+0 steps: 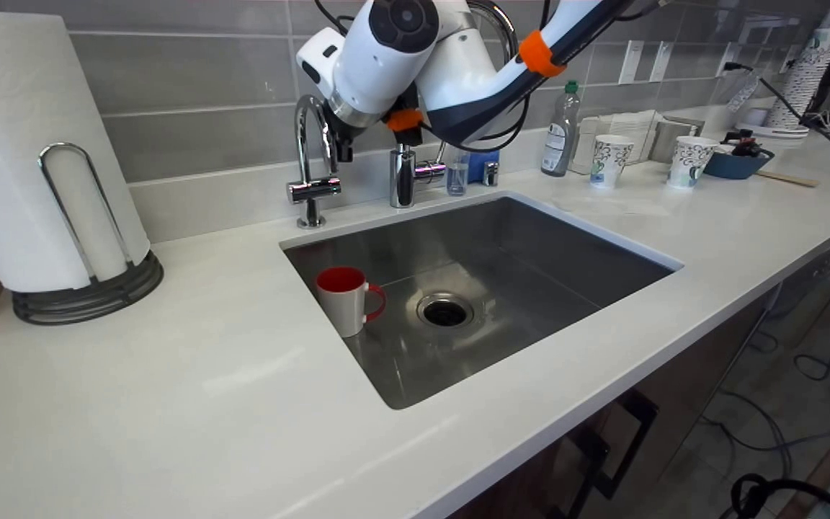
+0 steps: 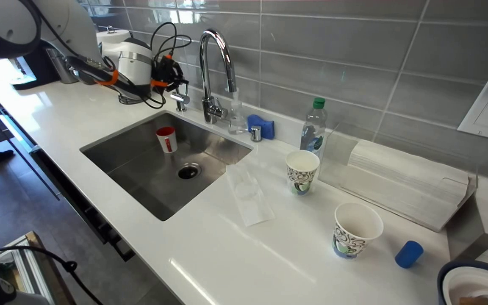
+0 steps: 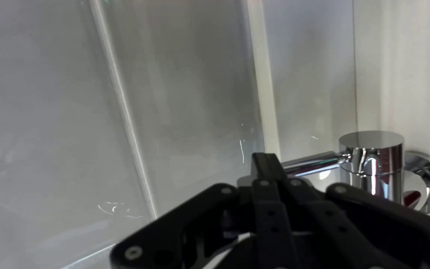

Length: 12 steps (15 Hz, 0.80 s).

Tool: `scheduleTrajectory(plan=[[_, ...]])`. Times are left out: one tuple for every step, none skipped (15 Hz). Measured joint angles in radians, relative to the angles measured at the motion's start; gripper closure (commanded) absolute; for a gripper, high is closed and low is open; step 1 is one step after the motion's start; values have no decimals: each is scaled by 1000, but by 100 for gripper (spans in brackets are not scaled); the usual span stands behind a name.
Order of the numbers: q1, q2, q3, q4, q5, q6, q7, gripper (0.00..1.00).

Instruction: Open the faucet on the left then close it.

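The small chrome faucet [image 1: 313, 190] stands at the sink's back left corner in an exterior view, its hooked spout upright. It also shows in an exterior view [image 2: 180, 98], partly behind my gripper. In the wrist view its chrome body [image 3: 371, 164] is at the right, with a thin lever [image 3: 312, 165] reaching towards my fingers. My gripper [image 3: 266, 164] is shut, its fingertips pressed together with nothing between them. They overlap the lever's end; I cannot tell if they touch it. In both exterior views the gripper [image 1: 344, 148] [image 2: 181, 81] is close beside the faucet's spout.
The tall gooseneck faucet [image 2: 205, 67] stands beside the small one. A white mug with red inside [image 1: 343, 310] stands in the sink [image 1: 530, 281]. A paper towel roll [image 1: 33, 158] is at the left. A soap bottle [image 2: 314, 125] and paper cups [image 2: 301, 169] stand on the counter.
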Motion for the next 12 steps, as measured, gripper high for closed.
scheduleTrajectory(plan=[[0, 0, 0, 0, 0, 0, 0, 100], [0, 0, 0, 0, 0, 0, 0, 100], [0, 0, 0, 0, 0, 0, 0, 100], [0, 0, 0, 1, 0, 1, 0, 100], [0, 0, 0, 1, 0, 1, 0, 100], [0, 0, 0, 1, 0, 2, 0, 100], [0, 0, 0, 1, 0, 4, 0, 100], [0, 0, 0, 1, 0, 6, 0, 100], [0, 1, 0, 1, 0, 8, 0, 100], [0, 4, 1, 1, 0, 15, 0, 100], [0, 8, 1, 0, 0, 24, 0, 100], [0, 12, 1, -2, 0, 32, 0, 100]])
